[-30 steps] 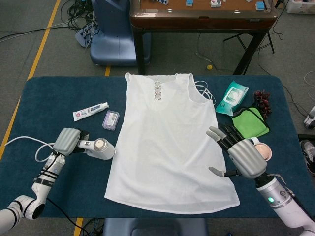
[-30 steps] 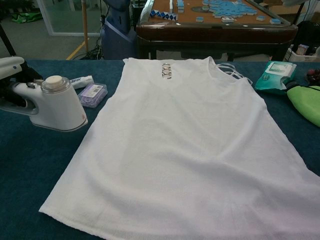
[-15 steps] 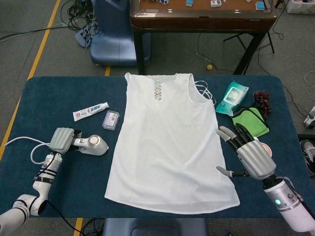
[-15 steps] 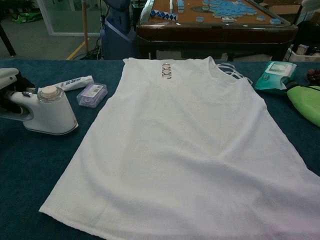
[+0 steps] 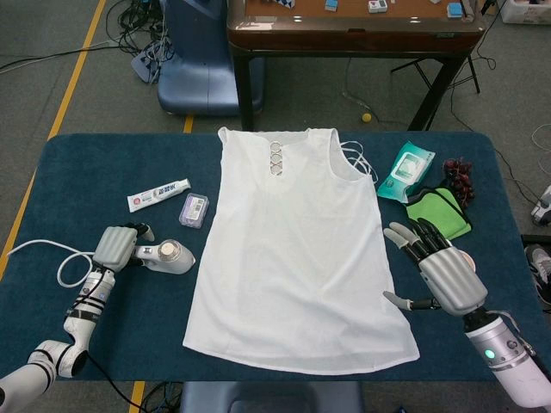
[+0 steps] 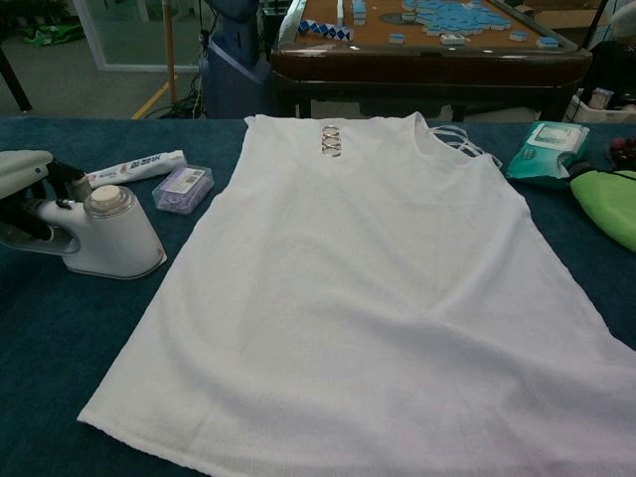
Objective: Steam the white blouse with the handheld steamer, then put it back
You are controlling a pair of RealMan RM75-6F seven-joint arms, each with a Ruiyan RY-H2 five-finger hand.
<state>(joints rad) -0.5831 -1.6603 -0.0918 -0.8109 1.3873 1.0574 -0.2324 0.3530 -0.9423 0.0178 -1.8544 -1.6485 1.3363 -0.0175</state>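
Head view only: right hand [image 5: 441, 275] open, fingers spread, at blouse [image 5: 297, 249] edge. Left hand [image 5: 114, 247] grips steamer [image 5: 169, 255].

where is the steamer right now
The steamer sits on the table's left side in both views, just off the white blouse's left edge, held by the left robot hand, below the small purple case.

head view: high up, looks steeply down, takes in whole tabletop [image 5: 103, 163] + floor behind, far-ish | chest view: low, near tabletop edge, faces fwd at shallow angle, close | shared: white blouse [image 5: 297, 249] [image 6: 368, 278], steamer [image 5: 168, 255] [image 6: 104, 234] at left, wipes pack [image 5: 406, 170] [image 6: 545, 147] at right
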